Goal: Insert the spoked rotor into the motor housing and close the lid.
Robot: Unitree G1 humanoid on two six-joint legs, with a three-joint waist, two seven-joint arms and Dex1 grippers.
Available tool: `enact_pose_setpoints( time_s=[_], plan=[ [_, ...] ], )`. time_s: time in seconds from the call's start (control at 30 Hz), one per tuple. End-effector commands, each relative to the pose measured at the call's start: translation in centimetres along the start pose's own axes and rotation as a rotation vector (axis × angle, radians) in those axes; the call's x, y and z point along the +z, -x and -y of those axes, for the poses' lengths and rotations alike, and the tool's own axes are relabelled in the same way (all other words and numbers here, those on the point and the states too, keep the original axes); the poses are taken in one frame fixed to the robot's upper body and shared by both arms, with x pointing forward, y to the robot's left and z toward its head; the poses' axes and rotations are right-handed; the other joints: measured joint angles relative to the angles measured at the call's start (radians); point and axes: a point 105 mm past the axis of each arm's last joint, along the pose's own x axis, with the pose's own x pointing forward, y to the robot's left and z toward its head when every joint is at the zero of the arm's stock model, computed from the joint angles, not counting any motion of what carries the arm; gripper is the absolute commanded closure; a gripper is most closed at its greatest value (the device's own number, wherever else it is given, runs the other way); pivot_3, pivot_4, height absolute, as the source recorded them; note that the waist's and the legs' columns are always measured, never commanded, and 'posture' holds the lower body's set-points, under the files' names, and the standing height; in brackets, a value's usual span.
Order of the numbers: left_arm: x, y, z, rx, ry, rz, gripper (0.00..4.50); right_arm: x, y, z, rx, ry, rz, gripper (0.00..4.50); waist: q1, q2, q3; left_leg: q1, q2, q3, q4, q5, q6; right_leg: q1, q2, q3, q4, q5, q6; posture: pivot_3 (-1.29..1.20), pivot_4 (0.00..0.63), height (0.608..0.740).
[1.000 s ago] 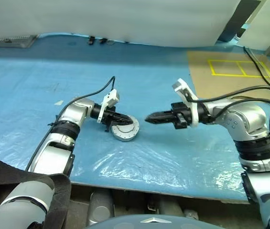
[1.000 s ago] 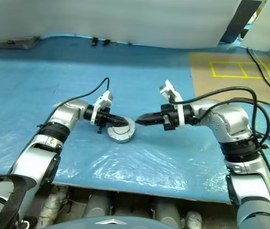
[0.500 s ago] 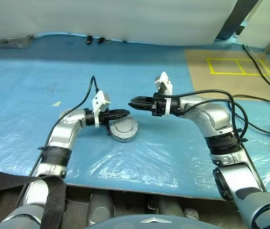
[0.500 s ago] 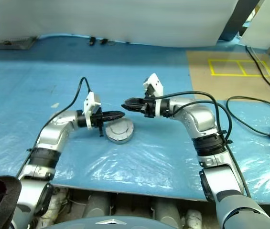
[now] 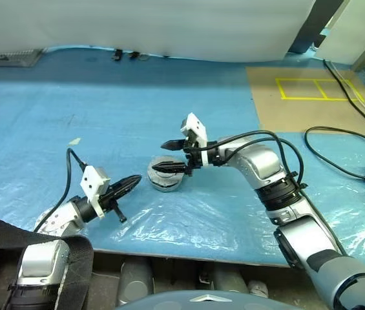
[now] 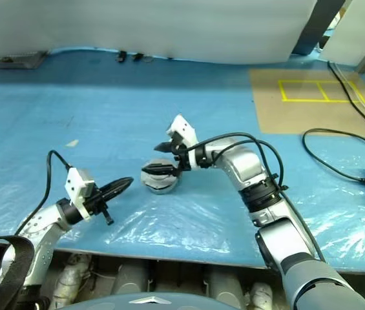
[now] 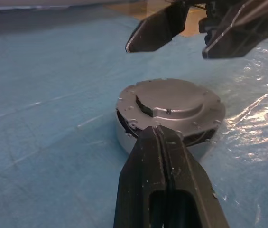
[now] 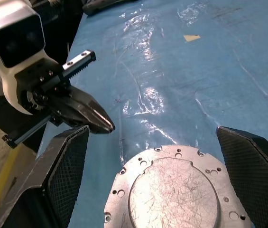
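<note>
The round grey motor housing (image 5: 166, 179) stands on the blue sheet with its flat lid (image 7: 170, 101) lying on top; a dark gap shows under the lid's rim on one side. The spoked rotor is hidden. My right gripper (image 5: 165, 156) hangs open just above the housing, one finger over it and one behind; in the right wrist view its fingers (image 8: 65, 175) straddle the lid (image 8: 174, 192). My left gripper (image 5: 129, 184) is shut and empty, level, a hand's width to the near left of the housing, pointing at it (image 7: 160, 142).
The blue plastic sheet (image 5: 53, 129) covers the table, and its front edge runs close below the left arm. A cardboard sheet with yellow tape squares (image 5: 305, 90) lies at the back right. A black cable (image 5: 344, 139) loops over the right side.
My left gripper has pulled back from the housing toward the near left, still shut. The right gripper has moved left and down over the housing and opened.
</note>
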Motion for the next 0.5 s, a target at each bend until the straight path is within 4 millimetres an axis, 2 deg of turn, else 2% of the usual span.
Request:
enact_pose_setpoints(
  time_s=[0.03, 0.23, 0.37, 0.47, 0.5],
  plan=[
    [1.3, 0.5, 0.1, 0.046, -0.048, 0.063, 4.50, -0.5, -0.5, 0.3, -0.006, 0.104, -0.060, 0.01, -0.001, 0.000, 0.000, 0.000, 0.000, 0.000, 0.000, 0.000, 0.000, 0.000, 0.000, 0.000, 0.000, 0.000, 0.000, 0.00, 0.150, 0.740],
    [0.3, 0.6, 0.2, 0.060, -0.026, 0.041, 4.50, -2.4, -0.9, 1.1, -0.039, 0.182, -0.149, 0.01, -0.003, 0.000, 0.000, 0.001, 0.001, 0.001, -0.001, 0.000, 0.000, -0.001, 0.001, 0.001, 0.000, 0.000, 0.000, 0.00, 0.150, 0.740],
    [0.5, 0.5, -0.3, 0.090, -0.036, 0.058, 4.50, -2.9, -1.0, 0.9, -0.026, 0.201, -0.163, 0.01, -0.003, 0.000, 0.000, 0.002, 0.000, 0.001, 0.000, 0.000, 0.000, 0.000, 0.001, 0.002, 0.001, 0.000, 0.000, 0.00, 0.150, 0.740],
    [0.8, 0.4, -0.6, 0.097, -0.038, 0.067, 4.50, -2.9, -1.1, 0.7, -0.016, 0.221, -0.166, 0.62, -0.003, 0.000, 0.000, 0.002, 0.000, 0.001, 0.000, 0.000, 0.000, 0.000, 0.001, 0.002, 0.001, 0.000, 0.000, 0.00, 0.150, 0.740],
    [0.7, 0.3, -0.6, 0.094, -0.037, 0.061, 4.50, -2.9, -1.2, 0.5, -0.008, 0.229, -0.164, 0.95, -0.003, 0.000, 0.000, 0.002, 0.001, 0.001, 0.000, 0.000, 0.000, 0.000, 0.001, 0.002, 0.002, 0.000, 0.000, 0.00, 0.150, 0.740]
  ],
)
